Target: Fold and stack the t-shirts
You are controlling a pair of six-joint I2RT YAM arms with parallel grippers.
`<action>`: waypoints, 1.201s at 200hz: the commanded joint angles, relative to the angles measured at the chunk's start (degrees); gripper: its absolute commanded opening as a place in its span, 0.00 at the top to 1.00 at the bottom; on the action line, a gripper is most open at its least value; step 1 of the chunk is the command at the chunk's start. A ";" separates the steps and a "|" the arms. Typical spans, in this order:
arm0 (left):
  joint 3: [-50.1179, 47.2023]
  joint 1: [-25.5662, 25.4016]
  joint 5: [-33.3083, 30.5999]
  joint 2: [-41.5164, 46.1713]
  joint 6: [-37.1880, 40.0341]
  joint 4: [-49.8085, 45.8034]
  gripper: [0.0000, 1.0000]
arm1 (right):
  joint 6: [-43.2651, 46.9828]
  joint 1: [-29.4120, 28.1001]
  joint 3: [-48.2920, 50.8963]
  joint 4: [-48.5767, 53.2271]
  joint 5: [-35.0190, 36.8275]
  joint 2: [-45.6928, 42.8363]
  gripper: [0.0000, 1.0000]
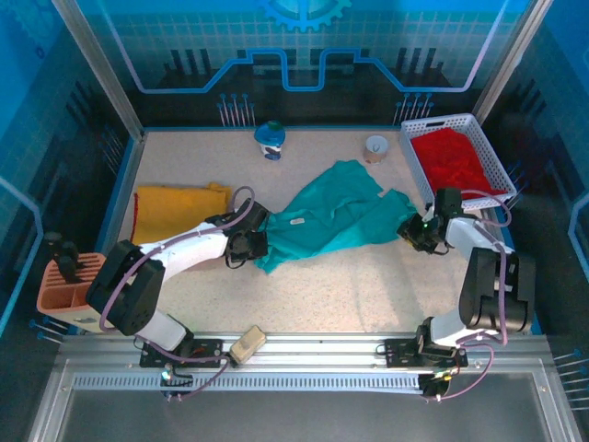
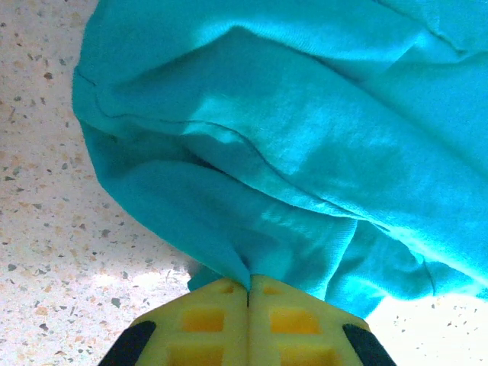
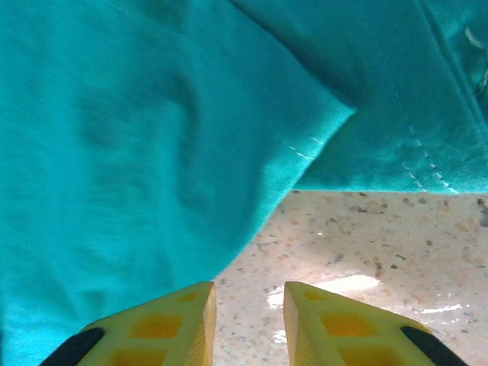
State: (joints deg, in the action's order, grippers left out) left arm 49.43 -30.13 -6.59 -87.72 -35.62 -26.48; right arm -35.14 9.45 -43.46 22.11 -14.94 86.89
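- The teal shirt (image 1: 331,216) lies loosely spread and rumpled mid-table, running from the near left up toward the far right.
- The left gripper (image 2: 248,284) sits at the shirt's near-left end. Its yellow fingers are pressed together with a fold of teal cloth pinched at their tips.
- The right gripper (image 3: 248,293) is low at the shirt's right edge. Its fingers stand a little apart, with bare table (image 1: 368,285) showing in the gap. The cloth edge lies just beside its left finger, and nothing is held.
- The yellow shirt (image 1: 175,210) lies folded flat at the left side of the table, near the left arm.
- The red shirt (image 1: 456,161) is heaped in a white basket (image 1: 414,166) at the far right.
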 commanded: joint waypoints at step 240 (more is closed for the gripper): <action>0.17 0.30 1.93 -0.65 0.02 0.71 1.00 | -3.04 -4.45 -5.34 -5.34 5.36 6.19 0.72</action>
State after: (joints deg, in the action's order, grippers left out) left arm 49.43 -30.15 -5.76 -88.16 -35.66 -26.20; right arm -38.15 6.00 -46.63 22.26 -10.46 91.96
